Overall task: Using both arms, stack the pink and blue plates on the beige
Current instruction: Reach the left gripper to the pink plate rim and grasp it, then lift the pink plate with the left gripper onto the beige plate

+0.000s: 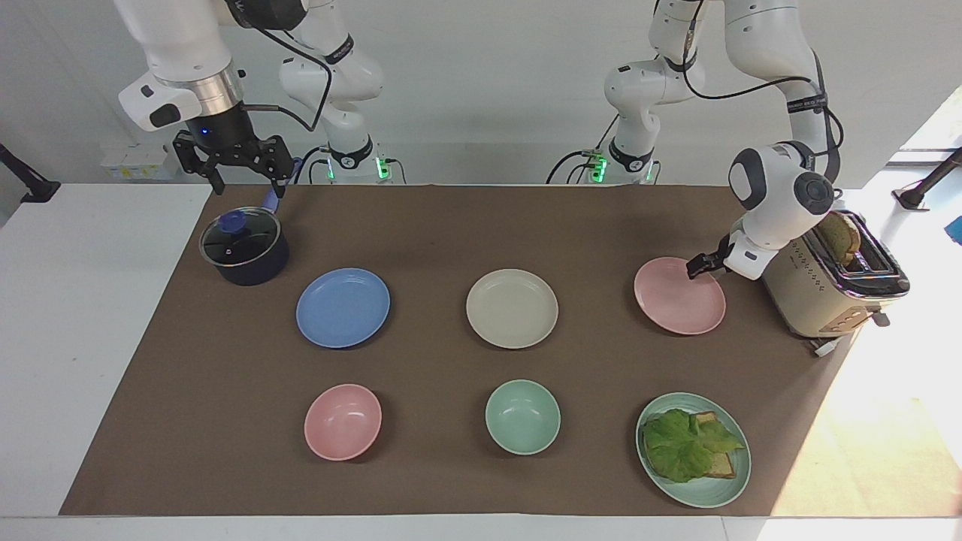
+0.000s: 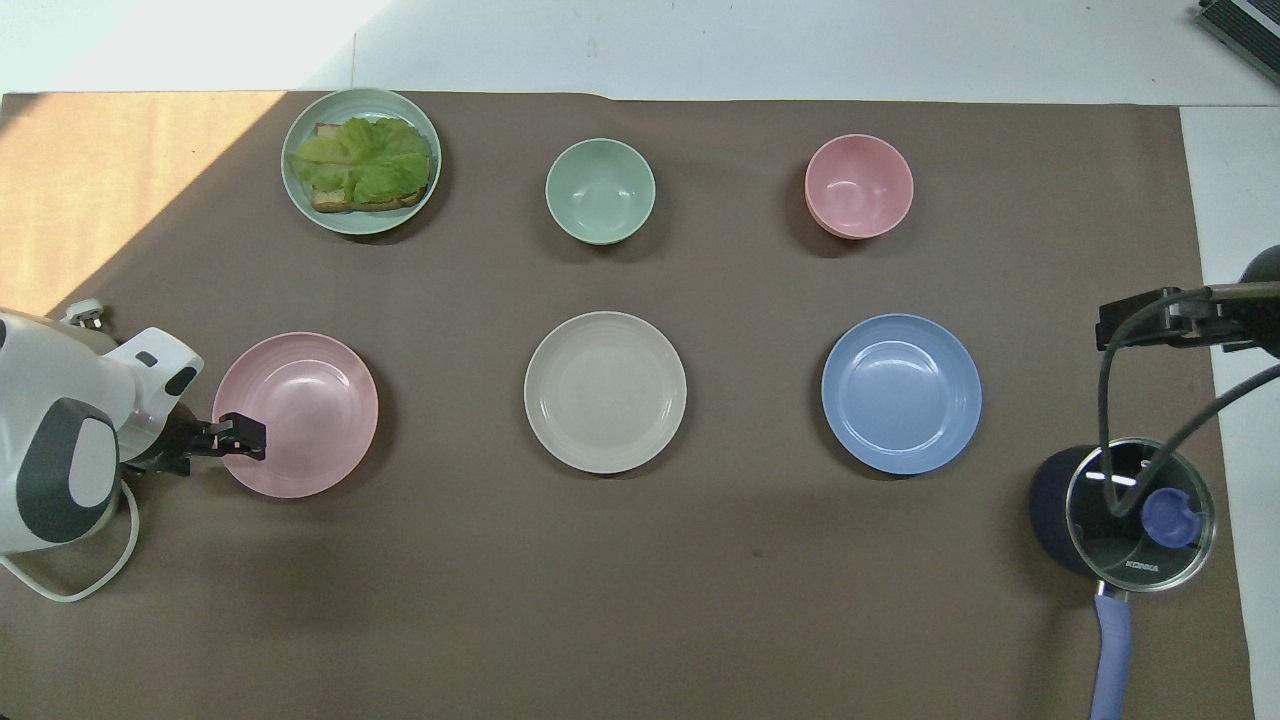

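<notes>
Lying flat, pink plate [image 1: 680, 295] meets left tool [image 1: 697, 265], grip unclear; right tool [image 1: 242, 180] spread wide.

**A white table, a brown mat and what lies on it**

The table [image 1: 90, 338] is white and carries a brown mat [image 1: 451, 225] over most of its top. In the row nearer the robots stand a dark pot [image 1: 244, 248] with a glass lid, the blue plate [image 1: 343, 307], the beige plate [image 1: 512, 308], the pink plate [image 1: 680, 295] and a toaster [image 1: 827, 289] (a slice, probably bread, stands in its slot). Farther out lie a pink bowl [image 1: 343, 421], a mint-green bowl [image 1: 522, 416] and a green plate [image 1: 703, 492] with lettuce on toast.
</notes>
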Controlling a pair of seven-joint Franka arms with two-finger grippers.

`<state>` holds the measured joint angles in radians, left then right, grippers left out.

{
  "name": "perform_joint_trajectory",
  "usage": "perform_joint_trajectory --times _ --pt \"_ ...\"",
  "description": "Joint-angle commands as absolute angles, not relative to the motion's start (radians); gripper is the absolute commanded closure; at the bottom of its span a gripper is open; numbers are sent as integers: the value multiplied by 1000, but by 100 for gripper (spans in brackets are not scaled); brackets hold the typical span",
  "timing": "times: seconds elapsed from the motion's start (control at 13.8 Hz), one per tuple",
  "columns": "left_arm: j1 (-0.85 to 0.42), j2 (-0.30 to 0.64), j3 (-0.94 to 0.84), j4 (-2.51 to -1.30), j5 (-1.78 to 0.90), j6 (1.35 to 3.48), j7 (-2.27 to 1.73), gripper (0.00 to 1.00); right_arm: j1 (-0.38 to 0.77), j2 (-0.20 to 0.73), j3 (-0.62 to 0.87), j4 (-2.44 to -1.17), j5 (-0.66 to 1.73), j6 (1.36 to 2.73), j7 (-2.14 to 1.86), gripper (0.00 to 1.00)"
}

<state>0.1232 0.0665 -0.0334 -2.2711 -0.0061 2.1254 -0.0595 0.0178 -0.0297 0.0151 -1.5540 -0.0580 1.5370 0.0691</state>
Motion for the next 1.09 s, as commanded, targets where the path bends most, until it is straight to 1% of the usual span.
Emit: perform_joint_trajectory --times 0.0,0.07,0.22,0.29,0.51,0.58,0.65,0.87,0.95,1.02 --pt "141 49 -40 -2289 -17 2138 -25 90 9 -49 15 -1571 -35 1546 60 0" --pt "147 49 -40 -2287 -17 2137 24 92 9 -49 15 -1571 -35 1546 58 0" --pt "160 49 -40 -2287 -17 2134 57 92 9 -49 14 -1571 -35 1545 57 0" --pt "163 48 -40 -2289 -17 2131 60 100 9 -49 15 -1571 -35 1546 57 0" --pt "164 49 -40 -2281 -17 2103 63 100 8 -49 14 -1571 -35 1549 60 0" --pt "164 52 -40 -2248 -17 2059 63 100 8 -49 12 -1571 -35 1549 58 0" --pt "164 58 -40 -2188 -17 1975 64 100 6 -49 12 -1571 -35 1551 57 0" --pt "158 101 -40 -1938 -96 1682 58 100 3 -48 12 -1569 -35 1552 63 0" --pt "146 106 -41 -1896 -125 1640 48 100 2 -48 12 -1571 -35 1552 63 0" --pt "143 106 -49 -1884 -147 1631 26 100 2 -48 12 -1569 -35 1552 63 0"
